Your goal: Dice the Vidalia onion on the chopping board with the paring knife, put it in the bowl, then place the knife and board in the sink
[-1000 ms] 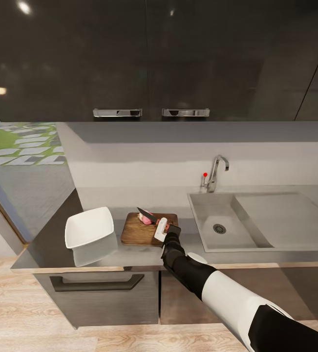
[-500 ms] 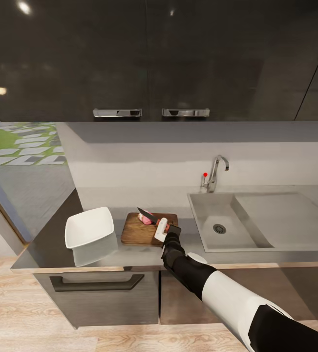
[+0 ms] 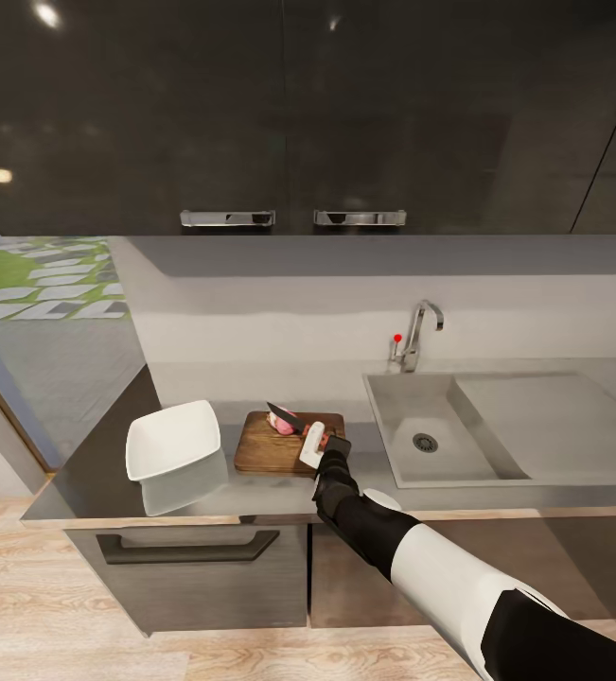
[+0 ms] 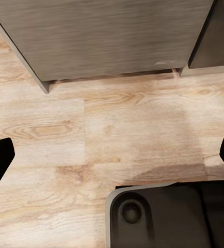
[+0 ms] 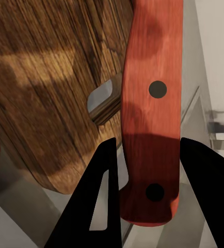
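The pinkish Vidalia onion (image 3: 282,425) lies on the brown wooden chopping board (image 3: 262,450) on the grey countertop (image 3: 251,494). My right gripper (image 3: 313,438) is shut on the paring knife (image 3: 290,418), whose dark blade rests over the onion. Up close, the red-orange handle of the paring knife (image 5: 150,111) sits between the black fingers (image 5: 99,199), above the chopping board (image 5: 50,77). The white bowl (image 3: 172,440) stands left of the board. The grey sink (image 3: 440,437) lies to the right. My left gripper (image 4: 112,155) is open, its fingertips wide apart over the wooden floor.
A chrome faucet (image 3: 419,331) with a red knob stands behind the sink, and the drainboard (image 3: 544,421) extends right. Dark upper cabinets (image 3: 293,113) hang overhead. A dark drawer front (image 3: 189,547) sits below the counter. The robot's base (image 4: 163,217) shows over the floor.
The knife blade has dipped very slightly toward the onion; otherwise nothing visibly moved.
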